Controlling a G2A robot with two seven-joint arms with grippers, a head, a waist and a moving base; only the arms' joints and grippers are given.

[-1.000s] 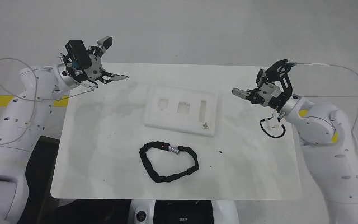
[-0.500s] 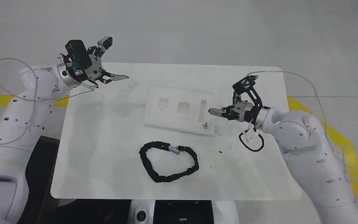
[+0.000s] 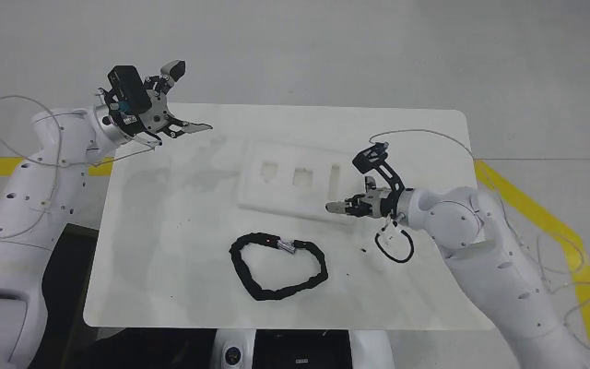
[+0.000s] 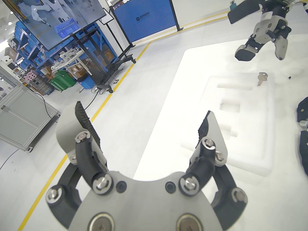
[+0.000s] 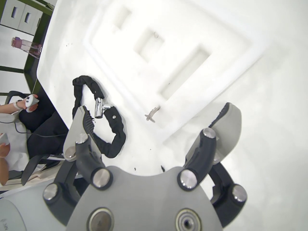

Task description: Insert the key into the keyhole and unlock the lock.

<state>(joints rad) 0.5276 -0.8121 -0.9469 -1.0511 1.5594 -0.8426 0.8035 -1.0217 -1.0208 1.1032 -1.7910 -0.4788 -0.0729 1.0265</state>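
Right gripper [image 5: 155, 113] hangs well above the key [image 5: 151, 115], jaws spread wide and holding nothing, one finger on either side of it, and that looks like the set-up for a pinch. The key stands upright in the near right corner of the white foam tray [image 3: 253, 190], around the middle of the tabletop [image 3: 157, 267]; the raised foam probably gives the fingers room to close around it. The chain lock [image 3: 277, 269] is curled toward the near edge, well apart from the key, its metal cylinder [image 5: 98, 108] bare and untouched. Over at the far left corner, the left gripper [image 4: 144, 111] hovers wide open and empty, likely parked clear until the lock needs steadying.
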